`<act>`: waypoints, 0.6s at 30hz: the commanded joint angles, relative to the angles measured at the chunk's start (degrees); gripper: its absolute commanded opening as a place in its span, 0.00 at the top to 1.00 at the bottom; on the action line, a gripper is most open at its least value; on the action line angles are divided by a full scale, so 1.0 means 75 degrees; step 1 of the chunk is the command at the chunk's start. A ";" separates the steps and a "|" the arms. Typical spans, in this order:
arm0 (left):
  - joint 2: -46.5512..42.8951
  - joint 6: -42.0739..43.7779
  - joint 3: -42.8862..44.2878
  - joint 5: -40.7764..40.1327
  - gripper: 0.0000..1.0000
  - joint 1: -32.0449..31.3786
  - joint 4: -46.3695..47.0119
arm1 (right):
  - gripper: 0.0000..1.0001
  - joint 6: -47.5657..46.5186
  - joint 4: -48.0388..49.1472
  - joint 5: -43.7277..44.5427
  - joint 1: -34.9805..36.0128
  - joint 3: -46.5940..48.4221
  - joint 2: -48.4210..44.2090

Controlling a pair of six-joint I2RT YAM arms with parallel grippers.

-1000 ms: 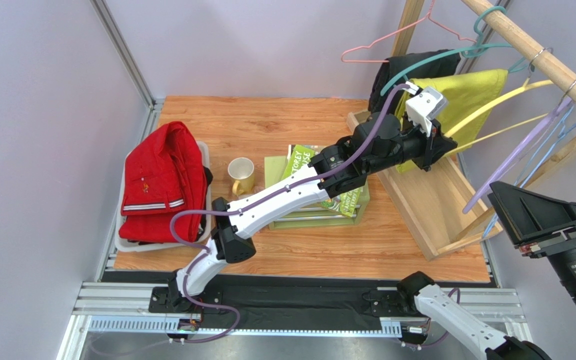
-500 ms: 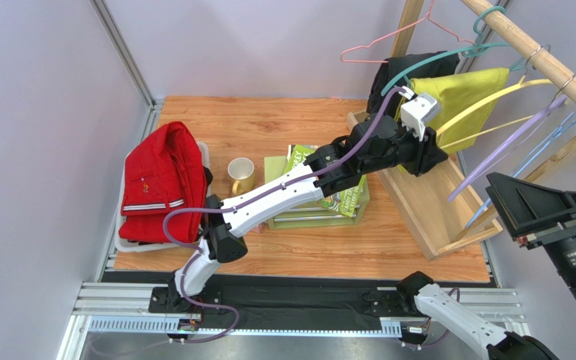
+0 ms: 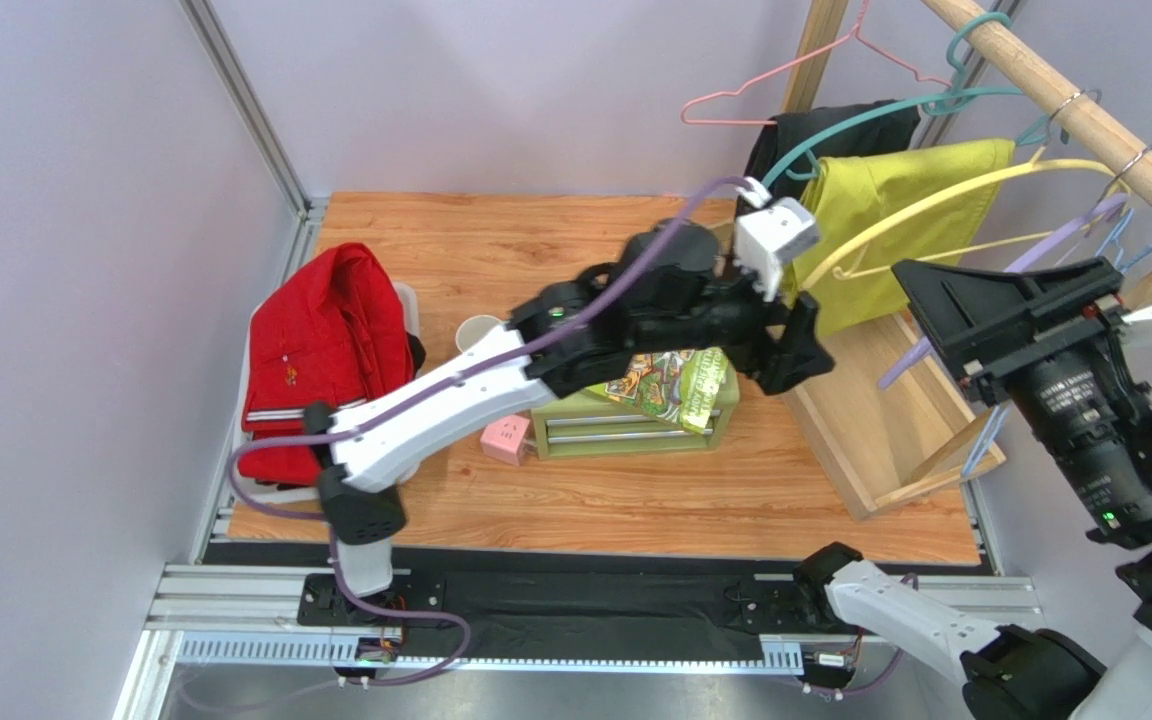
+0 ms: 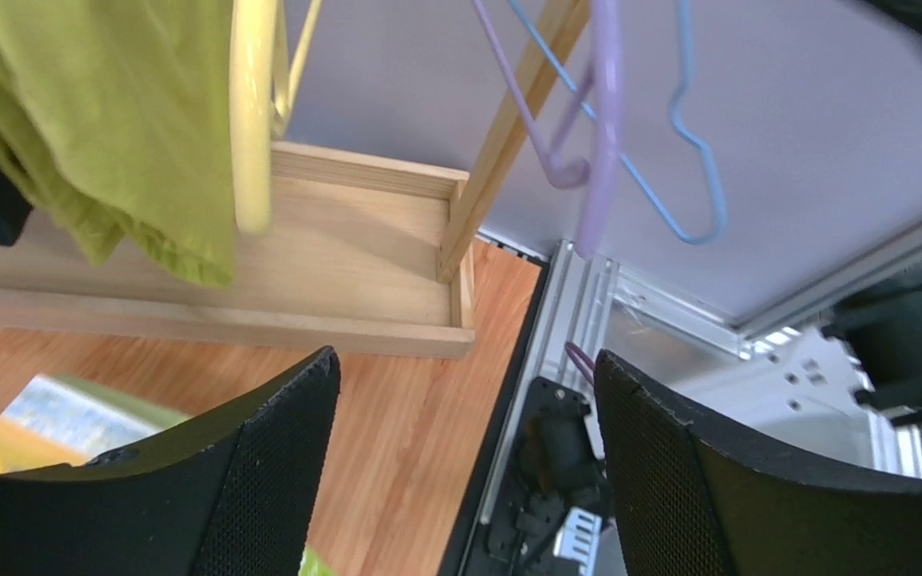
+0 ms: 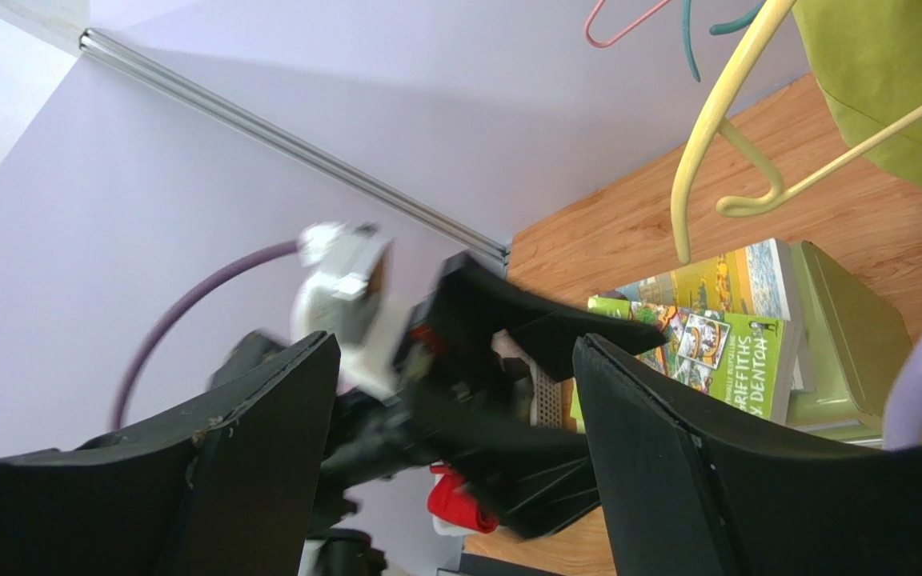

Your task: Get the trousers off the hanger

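Trousers, yellow-green, hanging on the yellow hanger just up-right of the left gripper, jaws gaping on nothing, right gripper likewise spread, red trousers filling a tray far behind, wrist view alone revealing blue hanger.

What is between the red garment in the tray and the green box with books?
In the top external view, the left arm crosses that stretch, half hiding a yellow mug; a small pink object lies beside the green box.
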 commanded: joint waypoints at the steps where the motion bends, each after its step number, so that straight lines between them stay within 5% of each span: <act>1: -0.2068 0.0360 -0.0897 -0.0150 0.16 -0.0018 -0.0388 | 0.23 -0.0187 0.0757 -0.0050 0.0032 -0.0001 0.0460; 11: -0.5446 0.0115 -0.3568 -0.0889 0.09 0.0017 -0.1431 | 0.23 -0.0387 0.1497 0.0522 0.0043 0.0174 0.1585; 18: -0.6748 0.0196 -0.3665 -0.1674 0.09 0.0053 -0.2800 | 0.25 -0.0457 0.1672 0.1718 0.0032 0.0724 0.2580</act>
